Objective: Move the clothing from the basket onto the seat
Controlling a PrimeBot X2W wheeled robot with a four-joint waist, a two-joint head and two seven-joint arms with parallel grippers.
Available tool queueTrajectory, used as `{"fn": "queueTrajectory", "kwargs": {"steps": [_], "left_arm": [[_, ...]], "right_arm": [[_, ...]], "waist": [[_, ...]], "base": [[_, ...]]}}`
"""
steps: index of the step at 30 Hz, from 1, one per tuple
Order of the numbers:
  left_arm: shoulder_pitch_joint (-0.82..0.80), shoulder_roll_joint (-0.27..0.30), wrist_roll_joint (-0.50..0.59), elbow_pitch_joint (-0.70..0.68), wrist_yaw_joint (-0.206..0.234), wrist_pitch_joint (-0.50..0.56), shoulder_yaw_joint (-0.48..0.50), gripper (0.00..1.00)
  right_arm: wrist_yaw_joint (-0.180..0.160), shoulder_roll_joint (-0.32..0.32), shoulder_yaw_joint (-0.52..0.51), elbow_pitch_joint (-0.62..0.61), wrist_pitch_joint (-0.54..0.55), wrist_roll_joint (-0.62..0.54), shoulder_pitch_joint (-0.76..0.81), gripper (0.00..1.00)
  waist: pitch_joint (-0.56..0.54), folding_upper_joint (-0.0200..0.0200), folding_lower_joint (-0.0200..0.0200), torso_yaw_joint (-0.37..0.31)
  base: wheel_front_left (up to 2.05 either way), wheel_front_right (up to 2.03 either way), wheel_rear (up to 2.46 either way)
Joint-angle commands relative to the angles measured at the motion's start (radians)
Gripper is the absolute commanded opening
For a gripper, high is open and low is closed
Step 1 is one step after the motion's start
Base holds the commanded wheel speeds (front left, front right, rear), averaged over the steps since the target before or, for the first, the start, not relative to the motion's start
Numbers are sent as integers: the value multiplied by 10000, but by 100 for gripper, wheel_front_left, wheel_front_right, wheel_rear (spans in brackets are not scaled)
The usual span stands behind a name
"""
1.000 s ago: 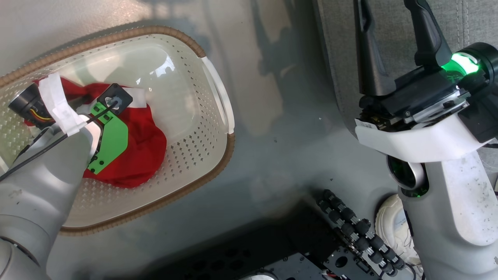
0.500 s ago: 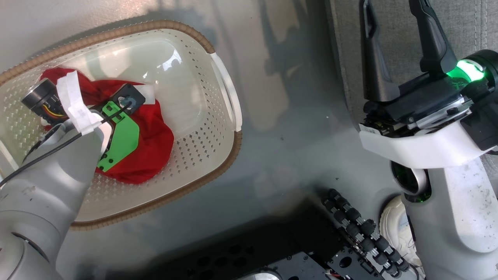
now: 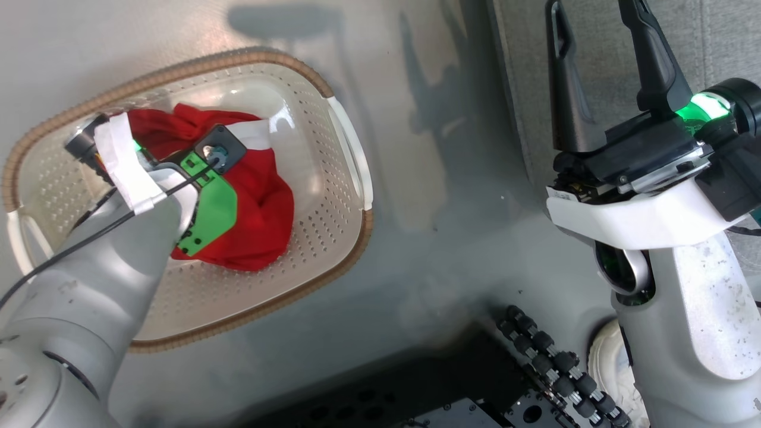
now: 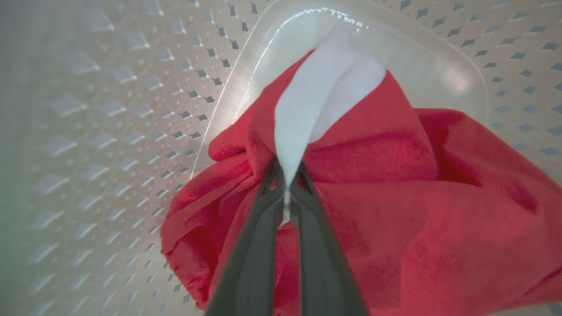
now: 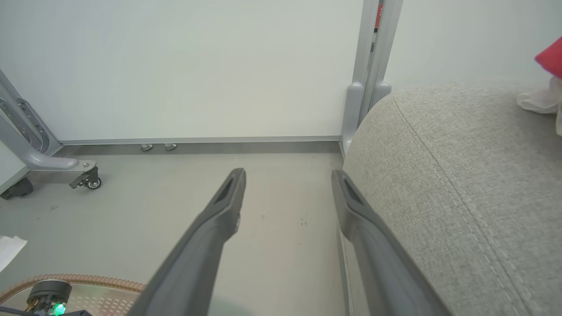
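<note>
clothing (image 3: 264,196) in basket (image 3: 333,208) | left hand (image 4: 287,175) in basket | basket on floor (image 3: 440,208), left of seat (image 3: 520,71) | right hand (image 5: 288,173) by seat

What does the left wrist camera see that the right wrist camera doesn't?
Left wrist view: the left hand pinching the white band of the red clothing, inside the basket. Right wrist view: the open right hand, the floor, the grey seat and a bit of red cloth at its far edge. Both: the basket; the right wrist view catches its rim.
</note>
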Motion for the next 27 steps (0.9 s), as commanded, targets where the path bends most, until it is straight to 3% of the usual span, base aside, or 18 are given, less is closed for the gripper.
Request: {"fn": "queueTrajectory", "kwargs": {"steps": [1,16,22,27], "left_arm": [[200,-121,-85,-20,-26,-213,44,0],[1459,-1111,-630,-443,-104,-1684,143,0],[1926,-1192,-892,-1373,-40,-1762,519,0],[2528,-819,-897,-2778,273,-1757,1204,0]], "right_arm": [[-10,-21,-48,91,-28,-66,149,100],[-10,-27,-436,985,-27,-397,1035,100],[-10,-27,-653,1310,-27,-464,1535,100],[-10,-29,-741,1582,-27,-494,1967,100]], "waist": [[-590,86,0,247],[-3368,86,0,1167],[-4456,86,0,1598],[-5299,86,0,1840]], "base": [[0,0,0],[0,0,0],[0,0,0],[0,0,0]]}}
